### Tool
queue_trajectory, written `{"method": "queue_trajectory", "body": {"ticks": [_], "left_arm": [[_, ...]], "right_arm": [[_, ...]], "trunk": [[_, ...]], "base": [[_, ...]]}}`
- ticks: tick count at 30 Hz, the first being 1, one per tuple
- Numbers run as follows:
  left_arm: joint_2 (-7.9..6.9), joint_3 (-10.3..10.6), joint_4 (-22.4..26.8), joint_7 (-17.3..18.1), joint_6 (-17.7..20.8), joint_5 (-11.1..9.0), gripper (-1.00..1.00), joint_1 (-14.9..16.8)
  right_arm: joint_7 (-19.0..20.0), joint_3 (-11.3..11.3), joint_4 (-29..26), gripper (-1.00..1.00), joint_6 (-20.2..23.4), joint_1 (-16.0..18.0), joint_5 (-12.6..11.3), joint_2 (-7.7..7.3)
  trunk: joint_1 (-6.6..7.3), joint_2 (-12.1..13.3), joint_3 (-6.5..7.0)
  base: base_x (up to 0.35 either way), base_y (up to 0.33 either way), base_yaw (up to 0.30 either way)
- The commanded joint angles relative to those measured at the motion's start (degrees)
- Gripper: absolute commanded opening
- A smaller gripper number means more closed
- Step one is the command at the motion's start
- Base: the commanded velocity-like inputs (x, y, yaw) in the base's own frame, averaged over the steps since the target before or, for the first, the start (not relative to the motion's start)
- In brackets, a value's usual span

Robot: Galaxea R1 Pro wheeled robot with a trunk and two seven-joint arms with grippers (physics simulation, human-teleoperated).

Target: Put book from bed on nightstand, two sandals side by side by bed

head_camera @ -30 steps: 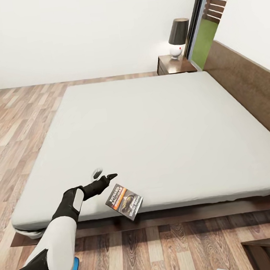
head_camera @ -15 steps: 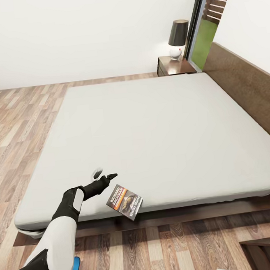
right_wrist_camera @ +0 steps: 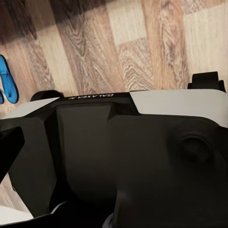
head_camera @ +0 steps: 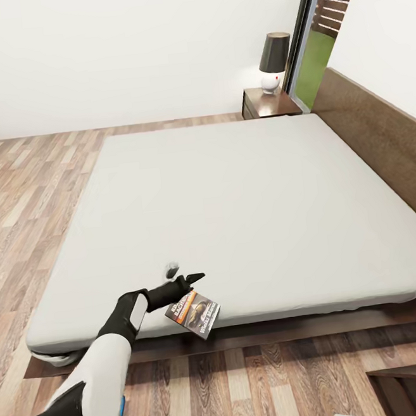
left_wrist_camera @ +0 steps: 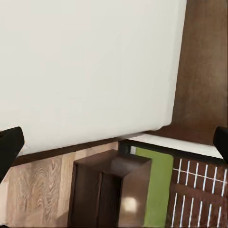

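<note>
bed (head_camera: 234, 212) fills centre | book (head_camera: 194, 313) overhangs its 6 o'clock edge | left gripper (head_camera: 181, 273) just beside book, jaws apart, contact unclear | nightstand (head_camera: 268, 102) at 1 o'clock

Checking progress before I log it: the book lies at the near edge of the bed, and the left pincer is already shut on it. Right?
Not quite. In the head view the book lies at the bed's near edge, but the left pincer is open beside it, not shut on it.

The left arm stretches forward and low, its left claw (head_camera: 184, 272) spread wide with both fingertips well apart.
</note>
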State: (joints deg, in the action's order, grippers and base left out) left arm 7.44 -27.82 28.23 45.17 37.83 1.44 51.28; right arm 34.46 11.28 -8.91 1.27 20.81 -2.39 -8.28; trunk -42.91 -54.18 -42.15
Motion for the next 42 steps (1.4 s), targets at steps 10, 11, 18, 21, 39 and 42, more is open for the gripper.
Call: {"method": "queue_trajectory", "body": {"ticks": [10,11,18,21,39,42], "left_arm": [[2.39,5.44,-5.19,9.95,0.32,0.24,1.00,0.04],[2.49,5.84,-5.77,10.19,0.30,0.26,1.00,0.04],[2.55,10.81,-9.15,11.24,0.20,0.24,1.00,0.04],[2.55,11.85,-11.11,12.94,0.23,0.33,1.00,0.03],[-11.27,24.93,-26.78,19.27,-20.63,4.26,1.00,-4.84],[-15.28,24.94,-26.97,19.11,-24.17,4.22,1.00,-7.17]], "right_arm": [[0.26,0.23,0.03,1.00,0.13,0.02,-0.31,-0.32],[0.26,0.23,0.03,1.00,0.13,0.02,-0.31,-0.34],[0.26,0.32,0.03,1.00,0.13,0.02,-0.52,-0.44],[0.28,0.39,0.03,1.00,0.13,0.02,-0.55,-0.47],[0.31,0.29,0.03,1.00,0.13,0.02,-0.59,-0.51],[0.42,0.27,0.03,1.00,0.13,0.02,-0.59,-0.51]], "trunk": [[2.20,3.99,1.76],[2.42,4.39,1.94],[2.42,4.39,1.94],[2.42,4.39,1.94],[2.42,4.39,1.94],[2.42,4.39,1.94]], "base": [[0.000,0.000,0.000],[0.000,0.000,0.000],[0.000,0.000,0.000],[0.000,0.000,0.000],[0.000,0.000,0.000],[0.000,0.000,0.000]]}}
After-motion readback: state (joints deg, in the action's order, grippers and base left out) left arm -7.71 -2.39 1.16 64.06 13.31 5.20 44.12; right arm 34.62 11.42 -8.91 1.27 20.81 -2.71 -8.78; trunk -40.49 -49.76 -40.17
